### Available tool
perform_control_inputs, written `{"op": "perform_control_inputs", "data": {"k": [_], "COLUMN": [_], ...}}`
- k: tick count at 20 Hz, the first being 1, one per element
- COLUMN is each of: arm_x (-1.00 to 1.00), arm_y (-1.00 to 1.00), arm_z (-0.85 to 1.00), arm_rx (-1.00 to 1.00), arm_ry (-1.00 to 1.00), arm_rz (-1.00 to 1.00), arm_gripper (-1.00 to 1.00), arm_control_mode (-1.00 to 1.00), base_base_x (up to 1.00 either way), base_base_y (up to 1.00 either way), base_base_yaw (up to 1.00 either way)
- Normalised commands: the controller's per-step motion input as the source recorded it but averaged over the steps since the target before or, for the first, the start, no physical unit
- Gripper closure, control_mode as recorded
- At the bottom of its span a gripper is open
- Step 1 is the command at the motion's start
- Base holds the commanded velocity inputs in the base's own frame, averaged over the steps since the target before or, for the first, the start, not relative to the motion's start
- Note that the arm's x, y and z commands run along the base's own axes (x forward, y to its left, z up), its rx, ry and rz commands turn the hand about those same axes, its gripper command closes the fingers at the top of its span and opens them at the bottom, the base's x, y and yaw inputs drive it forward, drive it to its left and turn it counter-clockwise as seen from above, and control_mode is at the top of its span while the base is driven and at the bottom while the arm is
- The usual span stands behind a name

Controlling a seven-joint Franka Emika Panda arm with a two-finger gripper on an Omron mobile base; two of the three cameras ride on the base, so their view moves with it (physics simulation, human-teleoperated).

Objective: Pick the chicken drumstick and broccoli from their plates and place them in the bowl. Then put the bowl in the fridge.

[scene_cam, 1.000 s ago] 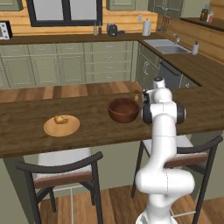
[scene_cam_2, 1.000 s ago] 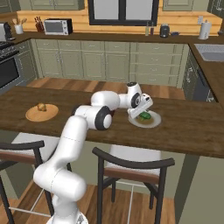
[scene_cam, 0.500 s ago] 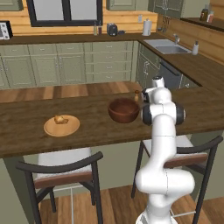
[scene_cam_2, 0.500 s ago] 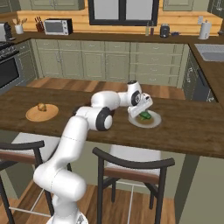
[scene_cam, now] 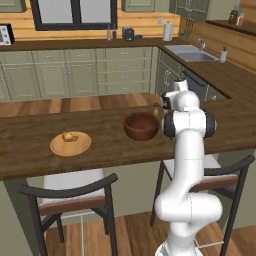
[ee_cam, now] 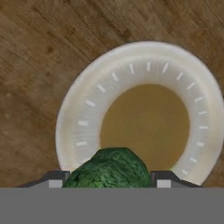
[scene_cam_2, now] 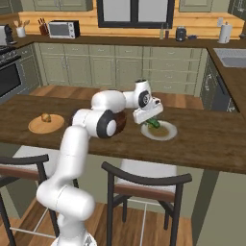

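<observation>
The end effector (ee_cam: 107,178) had its fingertips either side of the broccoli (ee_cam: 109,169), apparently gripping it just above the pale plate (ee_cam: 78,118), though actual contact was hard to judge. The bowl (scene_cam: 142,125) sat just left on the surface (scene_cam: 30,145), with open room for carrying the broccoli across.

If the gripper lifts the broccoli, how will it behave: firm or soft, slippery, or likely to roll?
The broccoli sits between the two fingertips and looks bumpy, so it probably grips well rather than slipping. It is small beside the plate, so likely light. Its rounded shape suggests it may roll or turn if squeezed off-centre.
</observation>
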Motion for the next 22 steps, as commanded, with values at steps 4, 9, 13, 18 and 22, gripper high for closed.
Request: {"op": "perform_control_inputs", "data": {"k": [4,9,13,18,22], "arm_x": [-0.84,-0.13,0.02,0.13,0.51], "arm_y": [0.93,0.98,1.00,1.00,0.76], "arm_z": [0.60,0.61,0.50,0.18,-0.05], "arm_rx": [0.08,0.11,0.11,0.19,0.21], "arm_ry": [-0.13,-0.02,-0.03,0.00,0.00], "arm_rz": [0.00,0.00,0.03,0.00,0.00], "arm_gripper": [1.00,1.00,1.00,1.00,1.00], "arm_control_mode": [-1.00,-1.00,-1.00,-1.00,-1.00], "base_base_x": [0.00,0.00,0.00,0.00,0.00], "base_base_y": [0.00,0.00,0.00,0.00,0.00], "base_base_yaw": [0.00,0.00,0.00,0.00,0.00]}}
